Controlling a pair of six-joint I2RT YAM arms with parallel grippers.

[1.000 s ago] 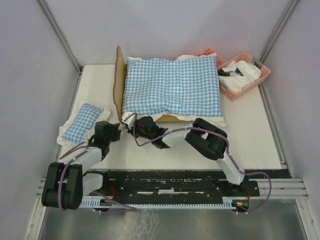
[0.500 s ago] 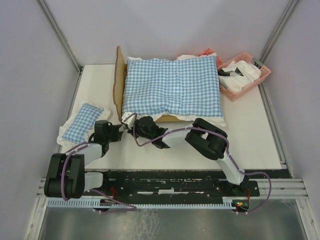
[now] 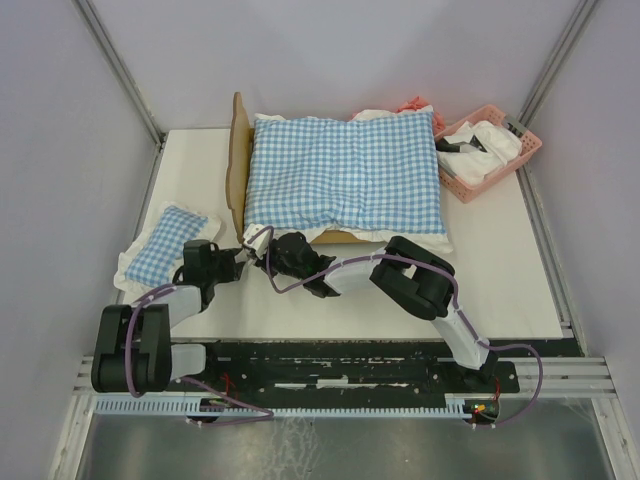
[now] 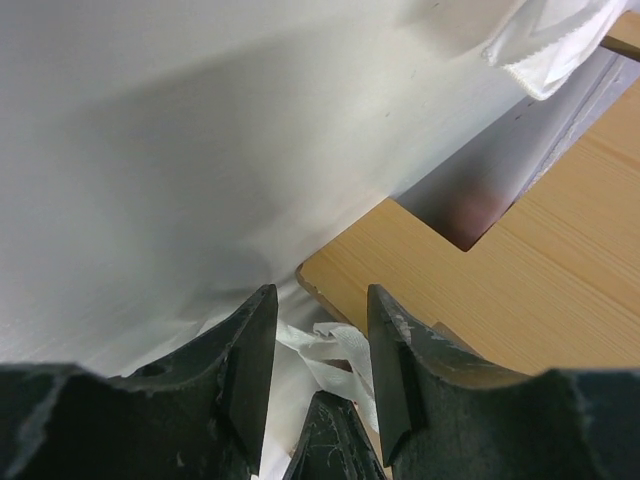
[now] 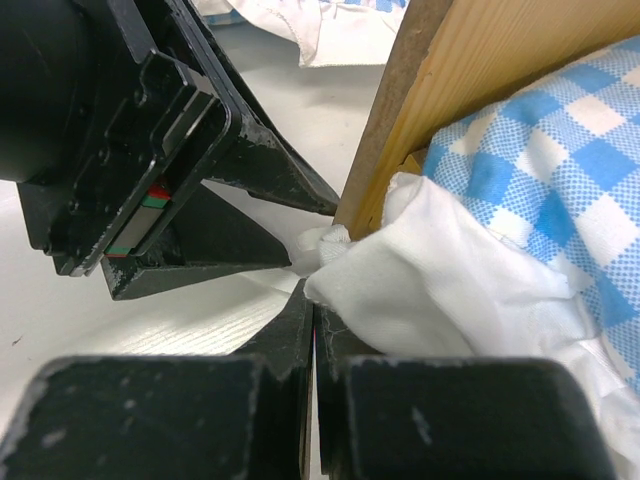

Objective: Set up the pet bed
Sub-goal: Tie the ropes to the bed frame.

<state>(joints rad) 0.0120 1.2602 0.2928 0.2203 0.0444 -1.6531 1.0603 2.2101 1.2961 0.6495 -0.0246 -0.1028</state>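
Pet bed sits at far centre of table, headboard on the L side, upright. Checked cushion lies on top and covers most of the frame. My two grippers meet at its near-L corner.

L gripper: fingers spread, nothing held. Wood of the pet bed lies just beyond the tips, offset toward the R-hand finger, not touching. A corner of white frill lies in the gap betw. the fingers.

R gripper: fingers pressed together. White frill touches the seam at the tips and drapes over one finger. I cannot tell whether cloth is nipped. Pet bed wood stands just beyond, upper R, w/ checked cushion behind it.

Change vs. 1 s earlier, top view: my L wrist has shifted slightly L and the forearm has folded closer to its base. L gripper now points across at the corner. R gripper, pet bed, checked cushion, small checked pillow and pink basket: no change.

View notes: top cam gives layout, but both finger gaps are too small to read there. Both wrist cams show the spread gap, L wrist cam alone a notch in the wood panel. R wrist cam alone shows L gripper facing it, close, w/ the frill tip betw. the two.
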